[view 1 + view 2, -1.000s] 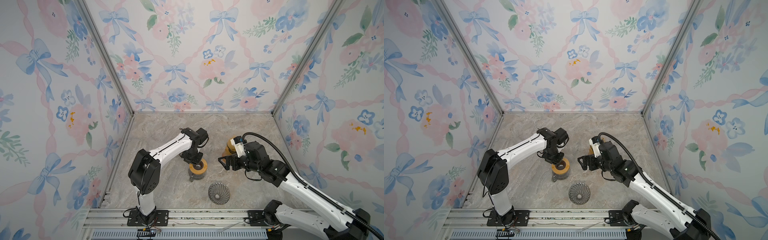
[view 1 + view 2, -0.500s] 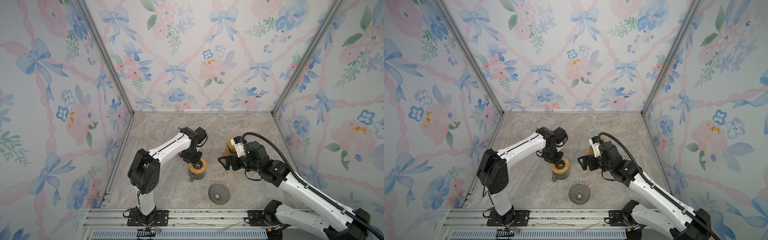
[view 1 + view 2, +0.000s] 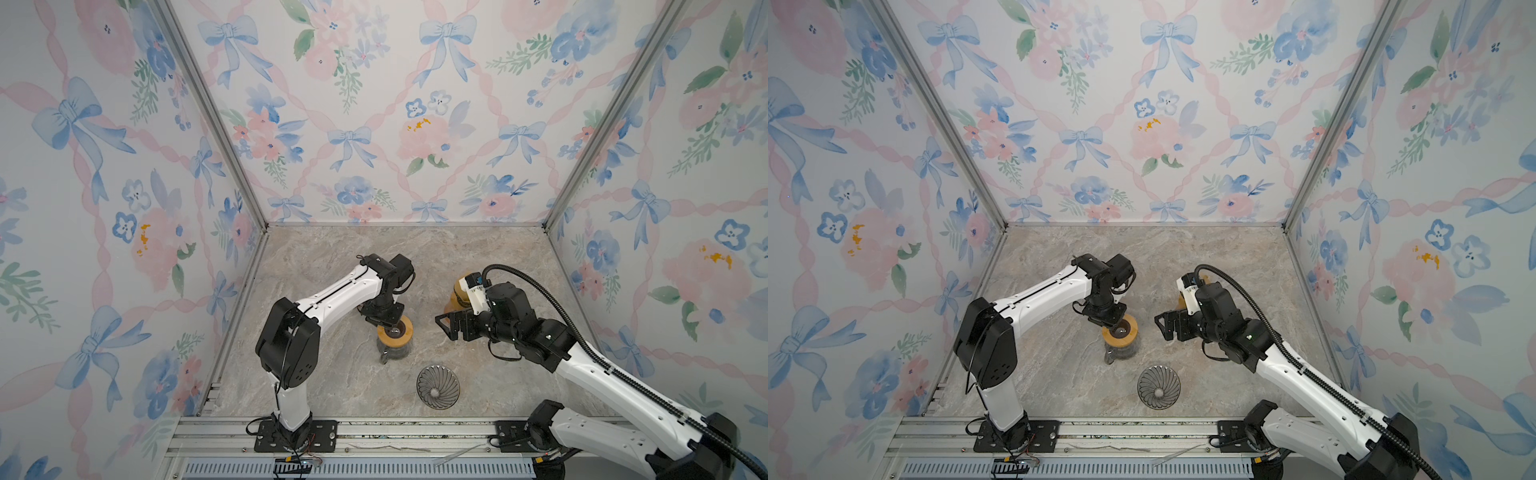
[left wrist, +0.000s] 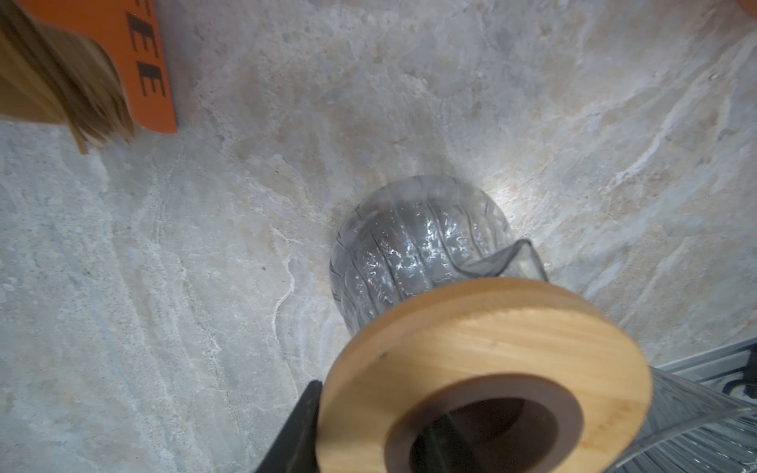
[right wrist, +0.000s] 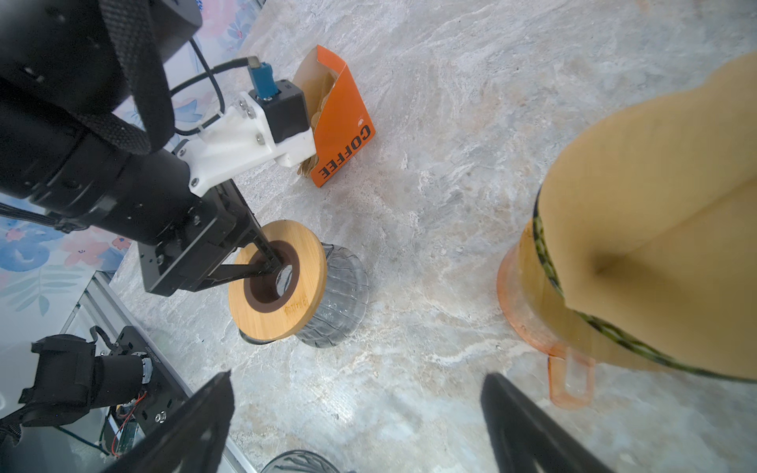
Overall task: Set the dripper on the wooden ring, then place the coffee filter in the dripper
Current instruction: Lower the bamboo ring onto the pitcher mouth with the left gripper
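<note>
Currently my left gripper [image 5: 275, 265] is clamped on the round wooden ring lid [image 5: 286, 303] of the ribbed glass carafe [image 3: 394, 352], lower middle of both top views. The brown paper coffee filters [image 4: 61, 78] stand in the orange cardboard box [image 5: 344, 135] near it, apart, while my right gripper [image 5: 356, 381] gapes wide.

Robot lab test booth: floral wallpaper panels [image 3: 374, 124] hung on aluminium posts [image 3: 216, 124], stone-look tabletop [image 3: 332, 257], two robot arms [image 3: 332, 295] bolted to a slotted metal rail [image 3: 415, 432] along the front edge, bare wiring [image 3: 297, 459] under one base.
</note>
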Available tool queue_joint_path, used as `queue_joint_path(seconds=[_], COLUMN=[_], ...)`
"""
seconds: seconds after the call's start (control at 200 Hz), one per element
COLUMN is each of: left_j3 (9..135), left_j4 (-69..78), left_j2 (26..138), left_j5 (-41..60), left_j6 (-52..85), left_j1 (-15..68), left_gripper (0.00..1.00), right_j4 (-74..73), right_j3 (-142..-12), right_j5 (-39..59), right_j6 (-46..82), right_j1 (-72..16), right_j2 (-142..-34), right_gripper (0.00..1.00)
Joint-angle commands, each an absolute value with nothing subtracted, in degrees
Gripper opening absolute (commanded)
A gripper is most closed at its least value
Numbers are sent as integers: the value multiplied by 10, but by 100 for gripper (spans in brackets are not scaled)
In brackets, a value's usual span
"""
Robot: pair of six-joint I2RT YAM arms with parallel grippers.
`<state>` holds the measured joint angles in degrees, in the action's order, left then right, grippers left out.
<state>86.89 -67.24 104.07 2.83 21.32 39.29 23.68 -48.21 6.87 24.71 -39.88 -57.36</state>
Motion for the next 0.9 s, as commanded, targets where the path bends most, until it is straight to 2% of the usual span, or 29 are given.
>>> queue_joint_path(seconds=[0.0, 0.27, 0.895], left_j3=[877, 877, 879], left_j4=[-677, -675, -673], left_j2=[1038, 1039, 1036], left_j5=[24, 34, 40], left_j6=[221, 221, 222], left_j1=[388, 391, 391], left_gripper=[38, 42, 41], right_j4=[233, 234, 235], right_j3=[-479, -477, -476], right_j5=[68, 67, 66], right_j6=[254, 255, 255], right_j1=[-408, -409, -409], right_j2=[-571, -570, -567], right_gripper=[96, 96, 96])
